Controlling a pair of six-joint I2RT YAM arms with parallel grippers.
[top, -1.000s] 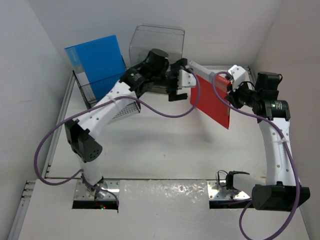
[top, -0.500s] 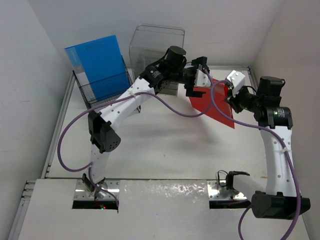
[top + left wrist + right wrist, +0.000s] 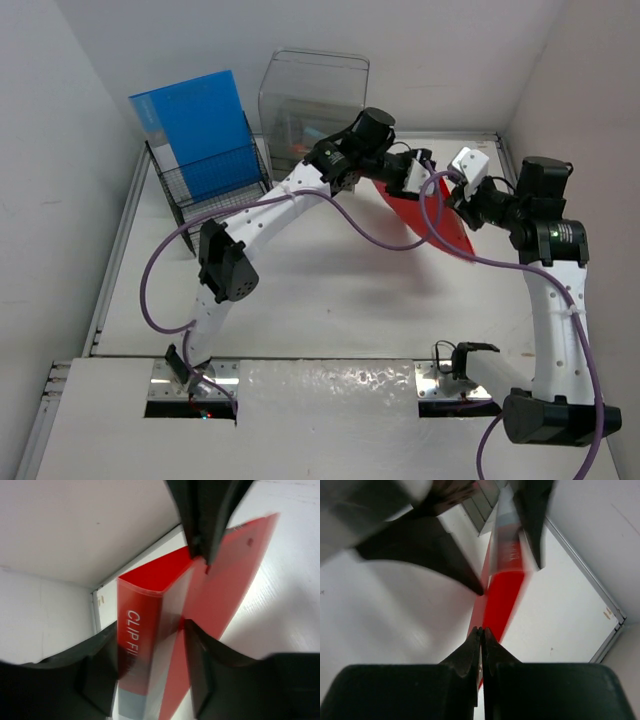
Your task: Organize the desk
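Note:
A red clip file [image 3: 443, 228] hangs tilted above the back right of the white desk [image 3: 300, 290]. My right gripper [image 3: 458, 196] is shut on the thin edge of its cover [image 3: 502, 595], the jaws [image 3: 480, 630] pressed together on the red sheet. My left gripper [image 3: 414, 178] reaches in from the left and is closing on the file's spine [image 3: 140, 605]. In the left wrist view one finger is beside the printed spine and the other beside the cover, the gripper [image 3: 150, 626] straddling it. The picture is blurred by motion.
A black wire rack [image 3: 215, 190] at the back left holds an upright blue folder [image 3: 195, 125]. A clear plastic box [image 3: 312, 90] stands behind the left arm. Walls close in on the left, back and right, and purple cables loop from both arms.
My left arm has stretched right to the red file, and its wide jaws have narrowed around the spine. The file has tipped lower. The right gripper stays shut on the cover.

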